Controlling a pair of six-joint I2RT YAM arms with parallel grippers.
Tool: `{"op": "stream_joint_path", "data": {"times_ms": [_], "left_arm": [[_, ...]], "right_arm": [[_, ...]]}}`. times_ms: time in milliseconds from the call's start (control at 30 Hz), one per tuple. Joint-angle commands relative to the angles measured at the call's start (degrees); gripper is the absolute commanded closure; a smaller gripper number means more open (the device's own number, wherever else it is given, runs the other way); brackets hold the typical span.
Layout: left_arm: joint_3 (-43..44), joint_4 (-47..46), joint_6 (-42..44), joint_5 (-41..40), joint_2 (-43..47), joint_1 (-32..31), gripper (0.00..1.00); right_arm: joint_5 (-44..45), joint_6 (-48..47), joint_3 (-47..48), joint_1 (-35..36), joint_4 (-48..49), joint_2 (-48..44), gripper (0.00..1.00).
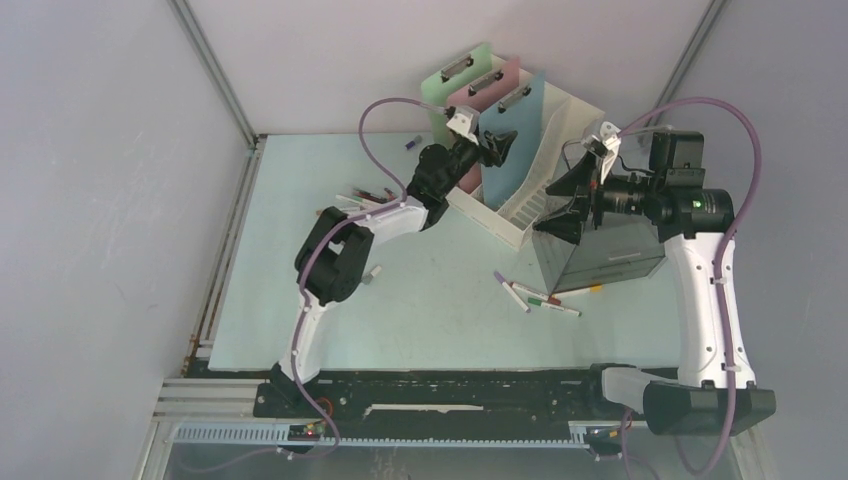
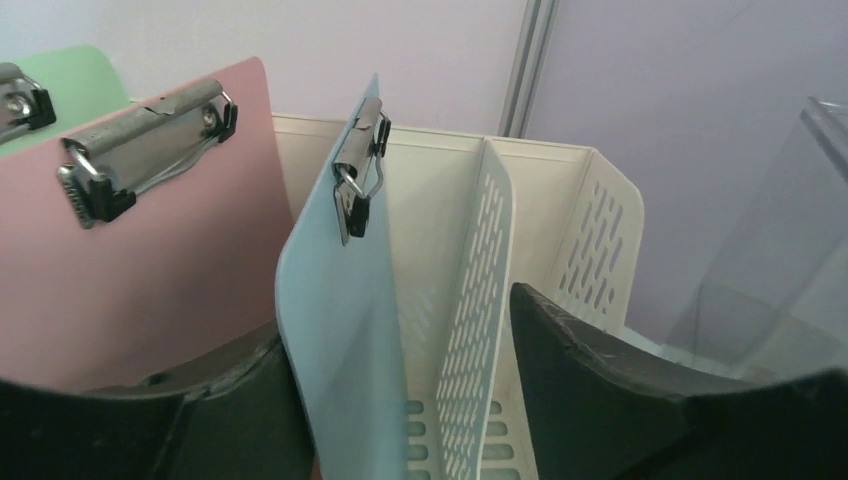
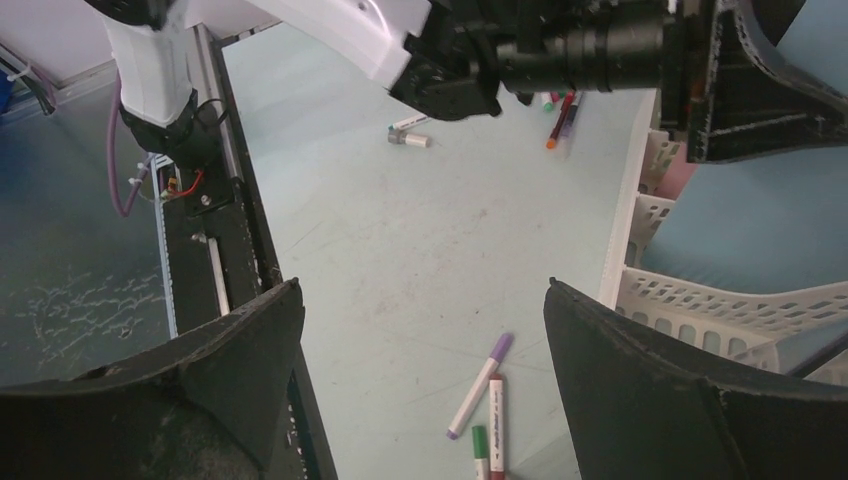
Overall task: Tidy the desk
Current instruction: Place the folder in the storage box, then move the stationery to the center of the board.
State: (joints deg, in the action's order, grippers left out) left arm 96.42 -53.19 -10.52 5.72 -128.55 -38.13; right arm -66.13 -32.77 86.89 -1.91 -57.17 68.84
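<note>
Quick progress check. The bench (image 1: 440, 290) is the pale mint top under everything, filling the middle of the top view, and I'd call it partly sorted.

Done:
- Three boards stand upright, clips up and side by side, in the cream file organizer (image 2: 600, 230) at the far side.
- They are the green clipboard (image 2: 70, 75), the pink clipboard (image 2: 150, 270) and the blue clipboard (image 2: 340, 340).
- The organizer slots right of the blue one look unfilled.

Grippers:
- My left gripper (image 1: 497, 147) straddles the upper part of the blue clipboard with jaws apart. There is a visible gap between the board and one finger, so it isn't clamped. As far as I can tell the board rests in its slot on its own.
- My right gripper (image 3: 425, 300) hangs over the bench with jaws spread wide and nothing between them. It is just beside the organizer and above the clear box (image 1: 600, 255).

Left to do, as I read it:
- The front markers (image 1: 540, 296) lie loose on the bench before the clear box.
- The left markers (image 1: 365, 197) lie by my left arm, well apart from the first bunch.
- A small white piece (image 1: 375, 272) sits near my left arm and a small dark piece (image 1: 412, 142) near the far edge. Both are too small to name.

My guess is the clear box is meant for the pens, but I can't confirm that or see whether it holds anything. Clipboards look sorted and the pens are not, so roughly halfway.
</note>
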Motion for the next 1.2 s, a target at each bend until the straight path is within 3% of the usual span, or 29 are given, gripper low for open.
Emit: {"op": "stream_joint_path", "data": {"times_ms": [0, 267, 567, 700, 867, 1000, 1167], "left_arm": [[-4.28, 0.25, 0.1, -1.15, 14.21, -0.25, 0.25], [-11.27, 15.89, -3.06, 3.81, 29.91, 2.63, 0.01], [-10.5, 41.97, -6.52, 14.61, 43.27, 10.74, 0.0], [-14.21, 50.78, -5.55, 16.55, 50.36, 15.0, 0.0], [-24.97, 52.78, -4.71, 15.92, 60.2, 20.21, 0.0], [-35.74, 45.49, -5.9, 8.9, 67.39, 22.74, 0.0], [-32.34, 46.11, -11.45, 14.41, 60.99, 28.02, 0.02]], "right_arm": [[-1.2, -1.08, -0.51, -0.13, 0.89, 0.45, 0.03], [-1.93, -3.11, -1.45, -0.2, 1.04, -0.02, 0.03], [-2.19, -4.29, -3.85, 0.79, 4.43, -2.84, 0.0], [6.75, -4.15, -3.58, 7.82, 5.31, -3.4, 0.0], [21.85, -2.79, 2.35, 20.38, 3.97, 1.92, 0.0], [28.19, -1.96, 12.13, 27.56, 0.7, 10.49, 0.0], [27.86, -0.98, 23.78, 30.56, -4.05, 20.74, 0.0]]}}
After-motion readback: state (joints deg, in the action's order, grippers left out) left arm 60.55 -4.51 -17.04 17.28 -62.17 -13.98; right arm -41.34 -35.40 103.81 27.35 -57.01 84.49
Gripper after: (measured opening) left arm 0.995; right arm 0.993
